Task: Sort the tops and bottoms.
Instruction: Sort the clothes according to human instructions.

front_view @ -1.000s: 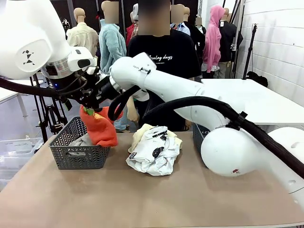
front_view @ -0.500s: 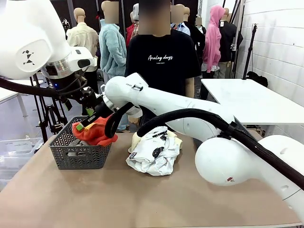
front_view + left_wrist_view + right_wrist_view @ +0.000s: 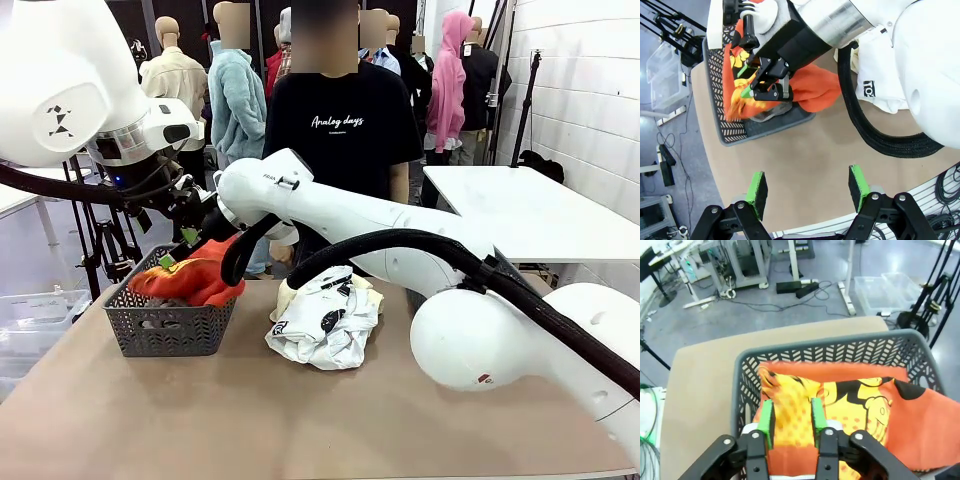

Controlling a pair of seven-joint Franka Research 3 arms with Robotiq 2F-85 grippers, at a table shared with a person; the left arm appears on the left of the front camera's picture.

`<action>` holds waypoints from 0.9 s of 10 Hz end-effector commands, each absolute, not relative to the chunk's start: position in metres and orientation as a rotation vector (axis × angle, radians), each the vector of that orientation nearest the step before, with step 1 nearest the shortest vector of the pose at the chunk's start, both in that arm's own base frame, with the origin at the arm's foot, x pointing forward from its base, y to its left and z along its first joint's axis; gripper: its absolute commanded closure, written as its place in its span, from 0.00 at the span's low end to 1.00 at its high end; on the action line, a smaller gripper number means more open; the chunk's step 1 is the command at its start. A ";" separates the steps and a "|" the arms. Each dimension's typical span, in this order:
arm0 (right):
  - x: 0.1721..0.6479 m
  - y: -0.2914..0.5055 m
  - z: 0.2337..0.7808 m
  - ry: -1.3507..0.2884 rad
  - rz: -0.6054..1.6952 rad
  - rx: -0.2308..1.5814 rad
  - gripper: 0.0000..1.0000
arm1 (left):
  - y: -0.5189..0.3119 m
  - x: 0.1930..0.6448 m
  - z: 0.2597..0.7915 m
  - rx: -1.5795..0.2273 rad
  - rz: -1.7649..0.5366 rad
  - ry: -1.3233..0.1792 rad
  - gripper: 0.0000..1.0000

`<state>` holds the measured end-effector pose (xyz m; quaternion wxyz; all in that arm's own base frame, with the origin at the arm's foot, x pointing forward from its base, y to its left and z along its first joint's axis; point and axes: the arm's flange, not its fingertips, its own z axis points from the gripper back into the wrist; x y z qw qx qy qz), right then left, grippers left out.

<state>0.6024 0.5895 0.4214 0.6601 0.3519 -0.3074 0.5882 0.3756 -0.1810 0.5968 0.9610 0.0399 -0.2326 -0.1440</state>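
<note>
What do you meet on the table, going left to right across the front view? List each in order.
grey basket holding the orange-red garment → white garment with black print → right arm's big white joint

Grey lattice basket (image 3: 165,330) on the tan table (image 3: 300,420), a person (image 3: 360,150) standing at its far side.
</note>
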 end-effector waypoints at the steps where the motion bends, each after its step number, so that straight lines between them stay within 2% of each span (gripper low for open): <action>1: 0.702 0.684 0.456 -0.758 1.366 0.809 0.08 | -0.179 0.375 0.596 0.096 -0.282 -0.486 0.15; 2: 0.697 0.679 0.464 -0.785 1.370 0.810 0.00 | -0.179 0.375 0.596 0.096 -0.282 -0.486 0.15; 9: 0.655 0.610 0.516 -0.821 1.268 0.702 0.00 | -0.179 0.375 0.596 0.096 -0.282 -0.486 0.15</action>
